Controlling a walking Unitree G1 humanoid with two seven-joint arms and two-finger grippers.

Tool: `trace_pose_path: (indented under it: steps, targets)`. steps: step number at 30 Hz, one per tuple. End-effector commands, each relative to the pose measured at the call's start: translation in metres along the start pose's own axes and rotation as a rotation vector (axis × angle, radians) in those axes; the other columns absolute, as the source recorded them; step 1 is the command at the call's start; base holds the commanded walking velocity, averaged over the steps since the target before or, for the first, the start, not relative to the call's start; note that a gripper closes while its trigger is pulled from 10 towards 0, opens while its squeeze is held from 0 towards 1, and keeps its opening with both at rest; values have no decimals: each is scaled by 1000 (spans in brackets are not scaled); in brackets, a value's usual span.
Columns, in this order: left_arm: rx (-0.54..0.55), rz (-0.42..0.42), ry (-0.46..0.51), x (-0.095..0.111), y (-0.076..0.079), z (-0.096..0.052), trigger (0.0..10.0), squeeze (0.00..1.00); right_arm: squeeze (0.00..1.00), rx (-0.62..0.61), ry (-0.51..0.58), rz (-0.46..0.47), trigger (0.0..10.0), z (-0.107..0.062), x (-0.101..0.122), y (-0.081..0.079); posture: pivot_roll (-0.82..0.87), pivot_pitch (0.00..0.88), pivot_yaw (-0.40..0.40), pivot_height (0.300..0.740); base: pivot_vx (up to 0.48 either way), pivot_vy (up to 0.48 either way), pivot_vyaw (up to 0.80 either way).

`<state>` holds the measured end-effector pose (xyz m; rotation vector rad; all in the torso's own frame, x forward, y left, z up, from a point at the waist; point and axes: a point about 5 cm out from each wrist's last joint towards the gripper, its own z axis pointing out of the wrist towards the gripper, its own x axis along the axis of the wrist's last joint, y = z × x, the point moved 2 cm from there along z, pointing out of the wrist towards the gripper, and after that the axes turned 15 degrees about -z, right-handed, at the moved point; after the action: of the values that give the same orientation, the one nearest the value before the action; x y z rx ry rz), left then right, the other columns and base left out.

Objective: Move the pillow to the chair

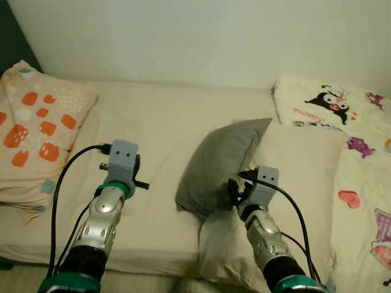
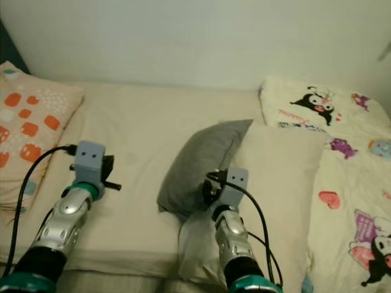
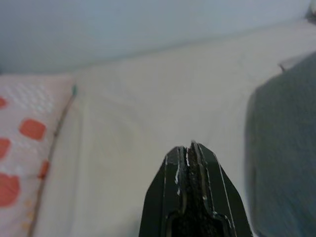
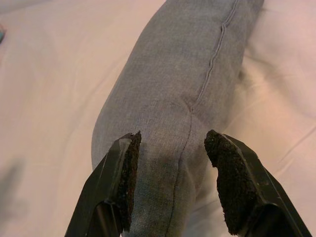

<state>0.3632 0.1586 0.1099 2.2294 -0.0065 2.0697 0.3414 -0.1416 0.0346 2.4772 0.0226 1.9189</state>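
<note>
From the head camera, the grey pillow point(image 1: 221, 163) leans against a cream pillow point(image 1: 299, 177) on the bed point(image 1: 165, 122), the right gripper point(image 1: 235, 189) at its near end. In the right wrist view, its fingers point(image 4: 126, 180) gape astride the pillow's seam, gripping nothing; closing looks next. In the left wrist view, the left gripper point(image 3: 190, 150), pinched together and empty, points over bare sheet beside the pillow.

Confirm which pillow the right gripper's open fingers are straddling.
The grey pillow, propped against the cream pillow; the right gripper brackets its near end. The orange-patterned pillow lies far left.

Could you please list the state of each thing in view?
Grey pillow: tilted on the bed, leaning on the cream pillow, not yet gripped.
Right claw: open, fingers straddling the grey pillow's near end.
Left claw: shut, over bare sheet.
Cream pillow: lying flat.
Orange-patterned pillow: lying flat.
</note>
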Motion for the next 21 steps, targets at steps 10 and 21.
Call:
trace_pose_path:
  steps: [10,21]
  targets:
    - [-39,102,-27,3,4,-7,10000,0,0,-76,11,-10,10000,-5,-5,12,131,0,118,740,0,0,0]
    - [42,-49,-144,-53,6,-15,10000,0,0,-178,-19,-19,10000,-7,-11,24,29,0,56,740,0,0,0]
